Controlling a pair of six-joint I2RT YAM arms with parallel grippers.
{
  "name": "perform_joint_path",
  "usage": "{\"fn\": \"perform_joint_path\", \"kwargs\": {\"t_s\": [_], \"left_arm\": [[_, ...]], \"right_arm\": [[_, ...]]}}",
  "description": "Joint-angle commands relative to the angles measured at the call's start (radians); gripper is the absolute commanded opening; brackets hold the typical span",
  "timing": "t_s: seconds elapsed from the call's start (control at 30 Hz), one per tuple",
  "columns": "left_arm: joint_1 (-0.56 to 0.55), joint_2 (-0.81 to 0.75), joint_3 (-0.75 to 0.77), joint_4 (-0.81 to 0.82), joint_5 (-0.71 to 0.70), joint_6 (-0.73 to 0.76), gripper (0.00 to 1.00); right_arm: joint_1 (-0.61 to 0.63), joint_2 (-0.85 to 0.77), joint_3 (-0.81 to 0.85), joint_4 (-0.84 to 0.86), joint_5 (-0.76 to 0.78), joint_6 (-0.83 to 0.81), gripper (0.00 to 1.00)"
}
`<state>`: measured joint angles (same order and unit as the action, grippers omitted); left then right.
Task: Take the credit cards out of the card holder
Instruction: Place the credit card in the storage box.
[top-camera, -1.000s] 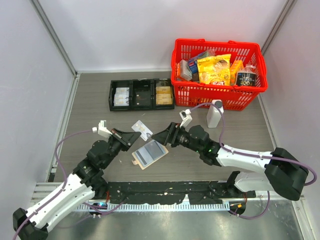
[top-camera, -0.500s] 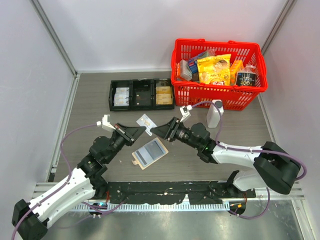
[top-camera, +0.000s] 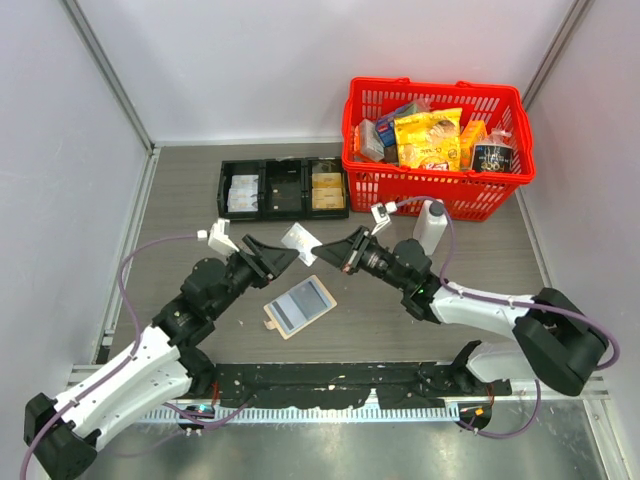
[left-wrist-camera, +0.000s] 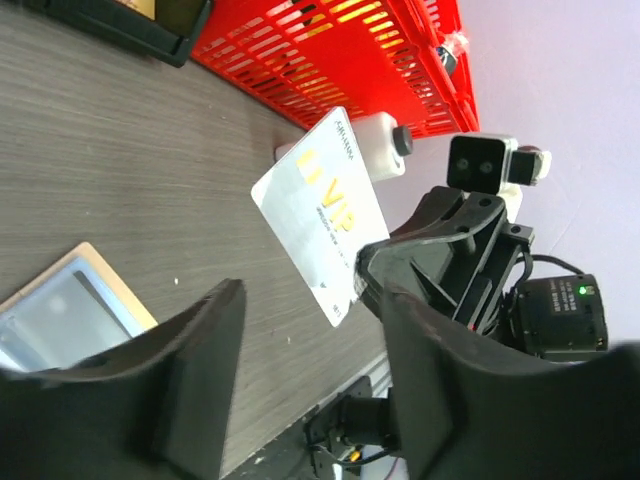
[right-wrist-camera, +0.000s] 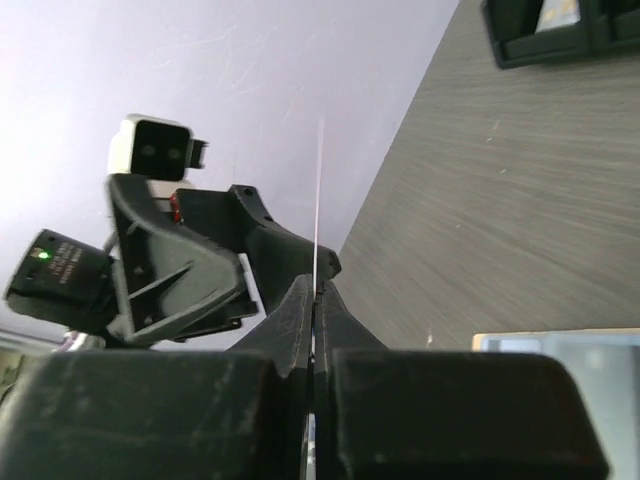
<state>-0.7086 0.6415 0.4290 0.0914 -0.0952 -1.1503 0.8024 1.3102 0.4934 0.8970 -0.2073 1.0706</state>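
- Pinching one pale credit card (left-wrist-camera: 318, 225) by a lower corner only, the right tool (right-wrist-camera: 316, 290) is clamped tight on it and holds it in the air above the table (top-camera: 180, 200), between the two arms. So small a bite could let the card swivel or slide out.
- The left tool (left-wrist-camera: 312, 298) has its jaws wide apart with nothing between them, and it faces the card from just beside. If it is meant to take the card over, closing off-line would push the card's flat face rather than grip it. That could lever the card out of the right tool.
- Should the right tool let go before the left one has a firm hold, the card probably drops flat on the table, where so thin a thing is hard to pick up.
- The card holder (top-camera: 298, 305) lies open on the table below the tools, shiny inside up, with nothing pinning it. Whether more cards sit in it cannot be told. Pulling on a tight one could drag the whole holder along instead of freeing the card.
- The white bottle (top-camera: 428, 228) stands close beside the right arm, in front of the red basket (top-camera: 435, 135), so a wide swing could knock it over.
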Motion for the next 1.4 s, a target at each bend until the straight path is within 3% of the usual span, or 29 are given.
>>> {"fn": "perform_joint_path", "kwargs": {"t_s": [0.0,0.07,0.2,0.27,0.37,0.5,0.67,0.97,1.37], "left_arm": [[0.058,0.047,0.169,-0.229,0.083,0.194,0.69],[0.127,0.105,0.247,-0.324,0.190,0.274,0.80],[0.265,0.239,0.382,-0.436,0.481,0.464,0.90],[0.290,0.299,0.456,-0.499,0.561,0.555,0.98],[0.291,0.354,0.548,-0.564,0.632,0.678,1.00],[0.291,0.371,0.579,-0.544,0.733,0.783,0.94],[0.291,0.402,0.560,-0.437,0.905,0.802,0.88],[0.290,0.405,0.485,-0.243,1.097,0.778,0.62],[0.291,0.417,0.447,-0.239,1.111,0.798,0.52]], "right_arm": [[-0.054,-0.116,0.000,-0.162,-0.040,-0.101,0.01],[-0.072,-0.161,0.023,-0.315,-0.058,-0.176,0.01],[-0.078,-0.229,0.092,-0.577,-0.096,-0.368,0.01],[-0.080,-0.253,0.122,-0.673,-0.119,-0.449,0.01],[-0.080,-0.304,0.139,-0.737,-0.158,-0.533,0.01],[-0.080,-0.354,0.149,-0.753,-0.230,-0.596,0.01],[-0.080,-0.368,0.171,-0.739,-0.310,-0.620,0.01],[-0.080,-0.376,0.177,-0.696,-0.360,-0.636,0.01],[-0.080,-0.370,0.205,-0.650,-0.397,-0.627,0.01]]}}
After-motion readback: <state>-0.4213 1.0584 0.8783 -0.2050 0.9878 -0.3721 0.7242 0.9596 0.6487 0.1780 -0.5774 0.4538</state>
